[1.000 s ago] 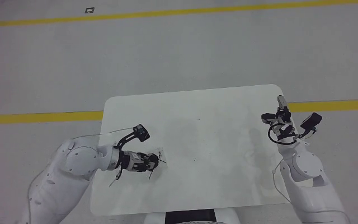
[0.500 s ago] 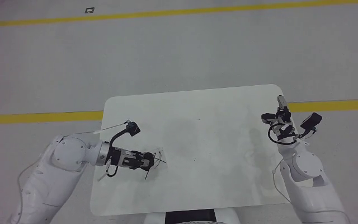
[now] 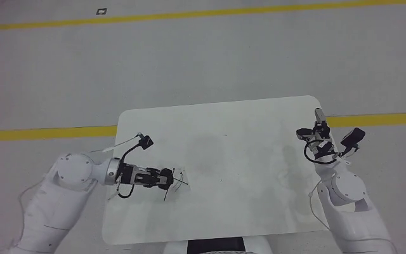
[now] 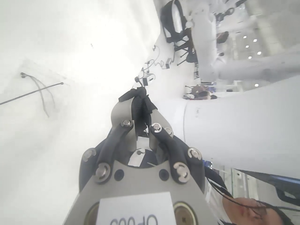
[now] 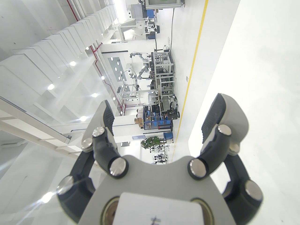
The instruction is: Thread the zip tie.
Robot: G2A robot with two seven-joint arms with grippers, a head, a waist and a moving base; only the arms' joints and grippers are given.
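Left gripper (image 4: pixel 140 99): fingers pressed together, dark wrap at the tips, a thin dark zip tie held between them. It sits low over the near-left part of the table (image 3: pixel 254 127), tips near the other ties but apart from them.

Straight zip tie (image 4: pixel 23 96) lies flat on the table. A curved tie (image 4: pixel 37 84) crosses over or under it, can't tell which. Heads are small, slot not readable.

Right gripper (image 5: pixel 161 103): fingers wide apart, empty, held up at the table's far-right edge, well apart from the ties.

Step in hand looks like carrying the picked-up tie away, nothing threaded yet. To do it well:
- keep the left fingers shut on the tie they hold
- carry the held strap away from the crossing, so no other tie drags along
- keep the tail free
- the strap is thin and flat, likely to slip, so pads should stay pressed together
- the right arm probably has to cross over to feed the tail
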